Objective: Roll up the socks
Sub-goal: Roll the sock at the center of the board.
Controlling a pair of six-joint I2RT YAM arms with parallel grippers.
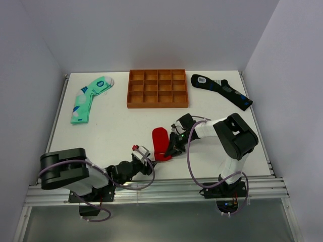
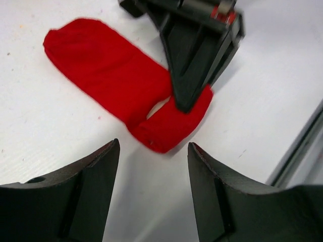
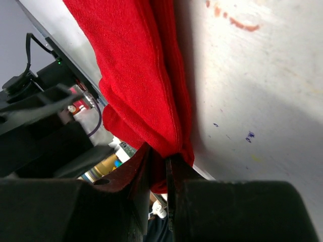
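A red sock [image 1: 160, 139] lies on the white table near the front, its near end folded over. My right gripper [image 1: 169, 152] is shut on that folded end; in the right wrist view its jaws [image 3: 159, 154] pinch the red fabric [image 3: 136, 65]. My left gripper [image 1: 148, 159] sits low on the table just left of it, open and empty. In the left wrist view its fingers [image 2: 153, 143] frame the folded tip of the red sock [image 2: 106, 70], apart from it. A mint-green sock [image 1: 90, 98] lies flat at the back left, a black sock with blue patches [image 1: 220, 91] at the back right.
A wooden tray [image 1: 157, 88] with several small compartments stands at the back middle. White walls enclose the table on the left, back and right. A metal rail [image 1: 151, 189] runs along the near edge, close behind both grippers.
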